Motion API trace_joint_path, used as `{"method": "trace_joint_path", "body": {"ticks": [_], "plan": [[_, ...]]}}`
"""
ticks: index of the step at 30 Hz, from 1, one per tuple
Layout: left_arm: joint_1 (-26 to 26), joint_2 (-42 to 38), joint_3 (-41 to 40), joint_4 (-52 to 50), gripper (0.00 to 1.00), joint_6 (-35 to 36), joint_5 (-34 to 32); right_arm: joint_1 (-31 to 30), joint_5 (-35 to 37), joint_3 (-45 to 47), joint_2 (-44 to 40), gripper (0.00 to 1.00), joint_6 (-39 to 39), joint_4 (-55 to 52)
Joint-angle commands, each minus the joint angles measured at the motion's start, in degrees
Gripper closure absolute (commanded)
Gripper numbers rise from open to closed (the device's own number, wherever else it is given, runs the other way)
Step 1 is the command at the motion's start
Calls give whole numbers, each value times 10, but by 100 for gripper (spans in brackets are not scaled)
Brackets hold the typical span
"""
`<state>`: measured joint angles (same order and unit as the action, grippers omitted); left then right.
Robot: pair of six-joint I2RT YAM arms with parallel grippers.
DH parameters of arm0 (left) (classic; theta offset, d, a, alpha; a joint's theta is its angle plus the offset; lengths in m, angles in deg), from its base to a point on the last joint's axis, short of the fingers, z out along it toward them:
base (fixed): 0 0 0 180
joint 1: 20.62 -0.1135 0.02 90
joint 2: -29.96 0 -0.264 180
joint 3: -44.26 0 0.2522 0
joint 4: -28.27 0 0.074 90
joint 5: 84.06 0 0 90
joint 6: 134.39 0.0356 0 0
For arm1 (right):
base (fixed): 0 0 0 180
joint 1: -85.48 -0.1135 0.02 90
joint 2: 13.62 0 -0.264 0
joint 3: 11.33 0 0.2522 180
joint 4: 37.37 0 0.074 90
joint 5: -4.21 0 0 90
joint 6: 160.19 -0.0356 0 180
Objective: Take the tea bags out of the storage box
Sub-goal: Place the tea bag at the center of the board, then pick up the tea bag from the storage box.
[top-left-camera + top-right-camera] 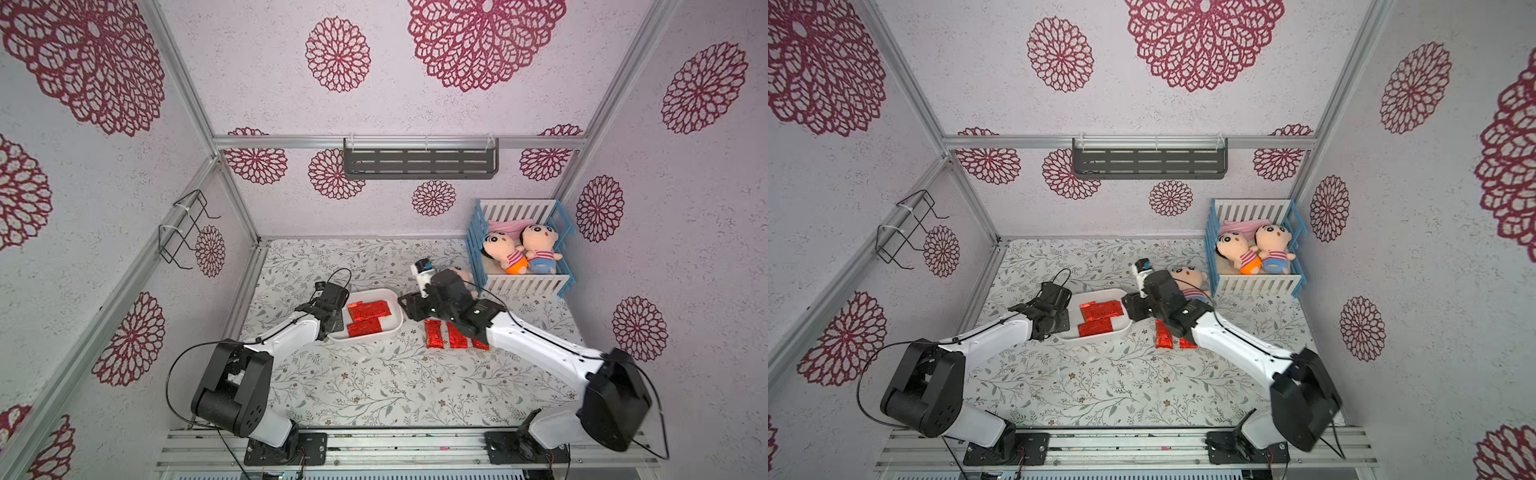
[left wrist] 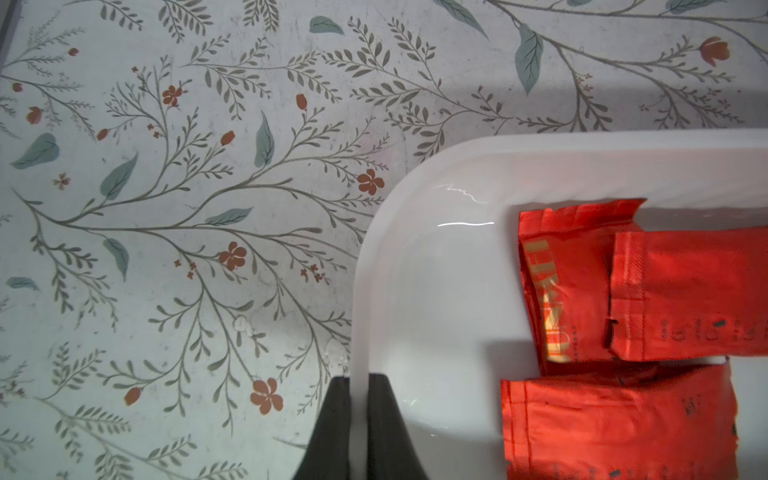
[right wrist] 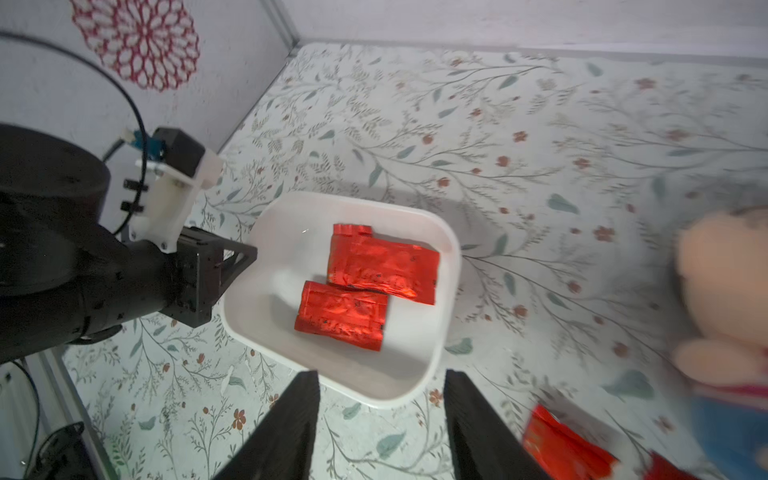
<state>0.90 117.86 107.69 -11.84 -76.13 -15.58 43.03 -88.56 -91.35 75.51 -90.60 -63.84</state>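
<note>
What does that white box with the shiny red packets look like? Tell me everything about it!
The storage box is a shallow white tub, smooth and glossy like plastic, rectangular with rounded corners. It has no lid and sits on the flowery table. Three red foil tea bags lie flat inside, two overlapping. The left gripper pinches its rim at one short end, one jaw inside, one outside.
</note>
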Motion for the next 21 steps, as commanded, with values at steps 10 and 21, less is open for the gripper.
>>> {"method": "trace_joint_path", "body": {"ticks": [10,21], "plan": [[8,12,-12,-32,100,4,-3,-56,122,-395,357,43,-55,-167],[8,12,-12,-30,100,5,0,-81,185,-572,489,40,-50,-311]]}}
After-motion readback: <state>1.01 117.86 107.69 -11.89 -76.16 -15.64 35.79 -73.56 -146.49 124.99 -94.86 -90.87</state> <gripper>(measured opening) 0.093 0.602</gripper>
